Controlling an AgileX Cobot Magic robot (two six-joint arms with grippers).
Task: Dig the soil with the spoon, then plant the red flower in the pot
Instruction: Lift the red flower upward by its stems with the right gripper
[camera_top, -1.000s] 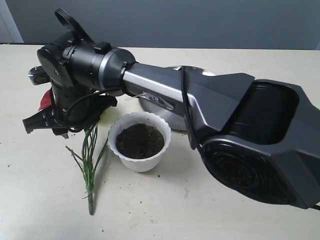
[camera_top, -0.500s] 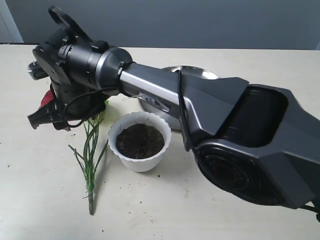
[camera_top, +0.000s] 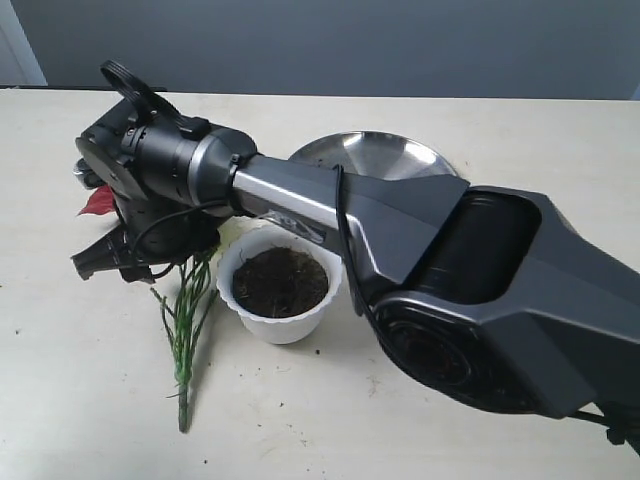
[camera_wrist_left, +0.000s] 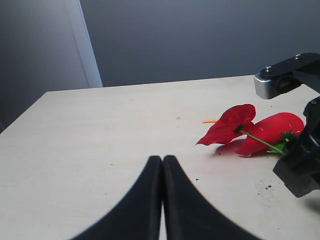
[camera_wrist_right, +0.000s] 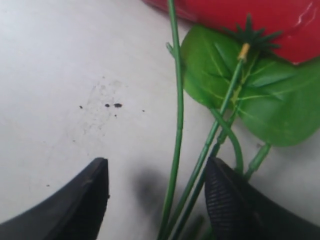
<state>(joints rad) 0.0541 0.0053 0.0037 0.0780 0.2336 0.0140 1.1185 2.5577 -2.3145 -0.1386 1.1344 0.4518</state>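
Between the fingers of the right hand (camera_wrist_right: 157, 197), which hangs low over the bench (camera_top: 80, 400) with its jaws parted about halfway and nothing clamped in them, run the thin green stems (camera_wrist_right: 176, 130) of the red flower (camera_top: 185, 315). The fingers stand one on either side of the bundle, so their closing line crosses the stems, though the bundle lies closer to one finger than the other. Just past the fingertips lies the green leaf (camera_wrist_right: 260, 95), and beyond it the red blooms (camera_wrist_left: 240, 127), flat on the bench. In the exterior view the flower's long axis runs from the cut ends on the near part of the bench, up past the left side of the pot (camera_top: 280, 322), to the blooms at far left. The pot stands upright just beside the stems, holding the soil (camera_top: 280, 282). Farthest off is the left hand (camera_wrist_left: 162, 200), its fingers pressed together on nothing, the blooms ahead of it and well apart. By my judgement the right hand is the nearer, and the pick turns on closing across the stems.
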